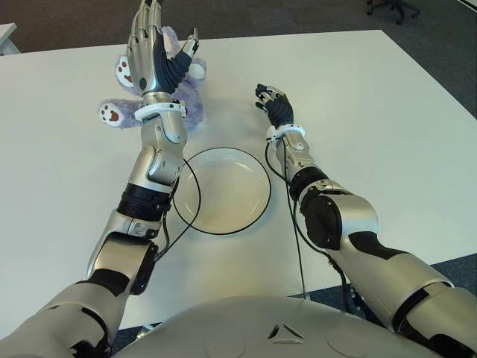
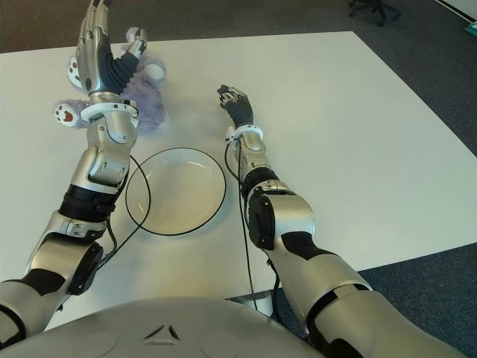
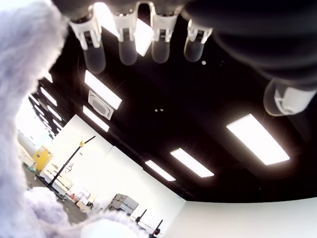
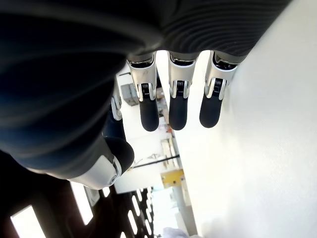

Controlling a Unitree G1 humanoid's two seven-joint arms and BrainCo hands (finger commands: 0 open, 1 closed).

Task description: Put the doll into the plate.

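Note:
The doll [image 1: 191, 104] is a purple plush bear with white paws, lying on the white table [image 1: 373, 112] beyond the plate. My left hand [image 1: 151, 41] is raised directly in front of it with its fingers [image 3: 94, 49] straight and spread, holding nothing; purple fur [image 3: 25, 99] shows beside it in the left wrist view. The round white plate [image 1: 262, 179] with a dark rim sits nearer me, holding nothing. My right hand [image 1: 273, 101] shows to the right of the doll, beyond the plate's right side, its fingers [image 4: 178, 109] relaxed with nothing in them.
A black cable [image 1: 195, 186] from my left arm loops over the plate's left edge. The table's right edge [image 1: 447, 89] borders dark carpet. An office chair base [image 1: 393, 7] stands on the floor at the far right.

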